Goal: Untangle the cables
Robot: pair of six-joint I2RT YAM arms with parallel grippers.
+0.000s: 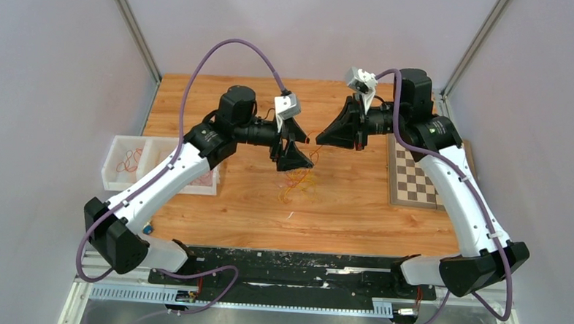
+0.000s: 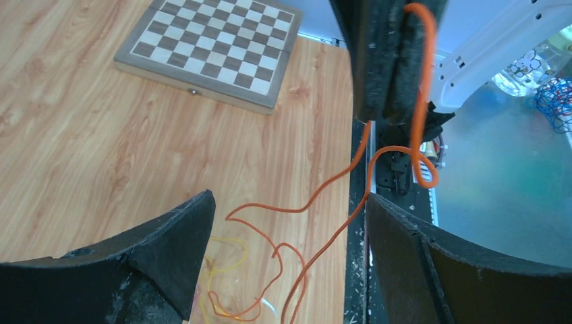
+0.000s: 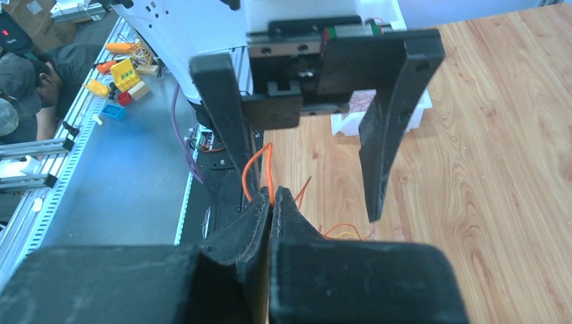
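The cables lie in a small tangle (image 1: 298, 181) of orange, yellow and pink on the wooden table, below both grippers. My right gripper (image 3: 272, 194) is shut on an orange cable (image 3: 270, 185), pinched at the fingertips. In the left wrist view the orange cable (image 2: 301, 210) hangs from the right gripper (image 2: 386, 115) down to the table, beside a yellow cable (image 2: 245, 253). My left gripper (image 2: 289, 199) faces the right one, open wide. The orange strands pass between its fingers (image 3: 388, 135) without touching them. In the top view the left gripper (image 1: 306, 150) and the right gripper (image 1: 319, 138) almost meet.
A white two-compartment tray (image 1: 117, 143) with red cables inside stands at the table's left edge, next to the left arm. A chessboard (image 1: 413, 178) lies at the right edge under the right arm. A black rail runs along the table's near edge.
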